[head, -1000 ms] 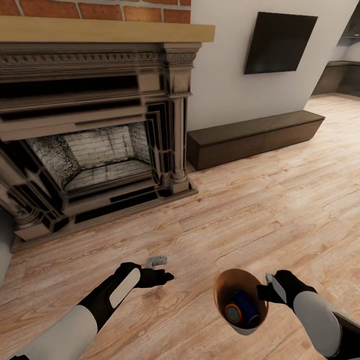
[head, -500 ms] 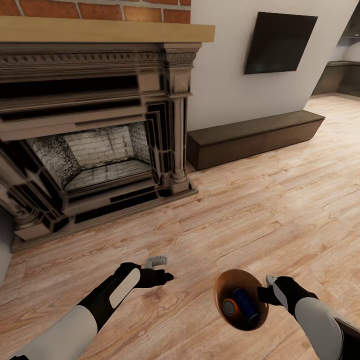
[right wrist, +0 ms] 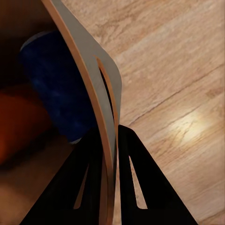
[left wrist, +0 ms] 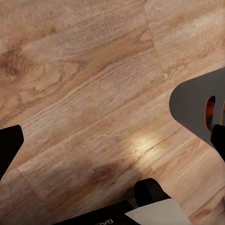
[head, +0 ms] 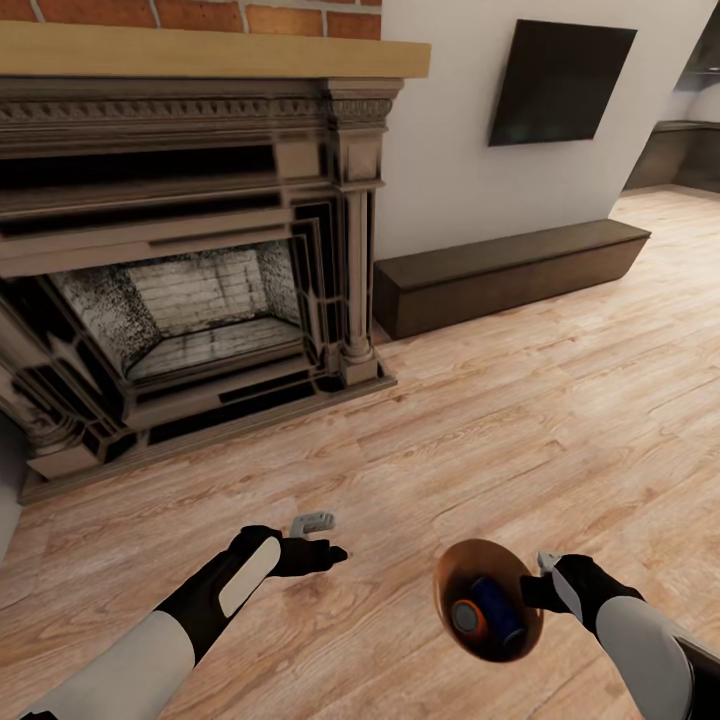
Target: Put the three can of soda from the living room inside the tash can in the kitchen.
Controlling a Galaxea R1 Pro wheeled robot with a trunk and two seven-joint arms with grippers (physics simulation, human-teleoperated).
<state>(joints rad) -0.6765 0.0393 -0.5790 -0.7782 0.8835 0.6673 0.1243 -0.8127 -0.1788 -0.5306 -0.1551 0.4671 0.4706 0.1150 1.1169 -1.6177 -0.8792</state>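
Two small cans are lying inside the round copper-brown bin: a dark blue can and an orange can with a grey metal top, the orange one just to the left of the blue one. The bin is hanging above the light wood plank floor at the near right, tipped so its dark inside is facing the head camera. The right gripper is pinching the bin's right rim, its black fingers sitting closed on either side of the thin wall just beside the oval handle slot, as the right wrist view is showing. That view is also showing the blue can resting against the inside of the wall, with the orange can beside it.

At the near left, the left gripper is hovering over bare floor, empty, its fingers spread apart. The left wrist view is showing the bin's grey outer wall with orange glimpsed through the slot.

Farther off, the ornate dark fireplace is standing at the far left under a wooden mantel and red brick. A low dark bench is running along the white wall to its right, beneath a black wall TV.
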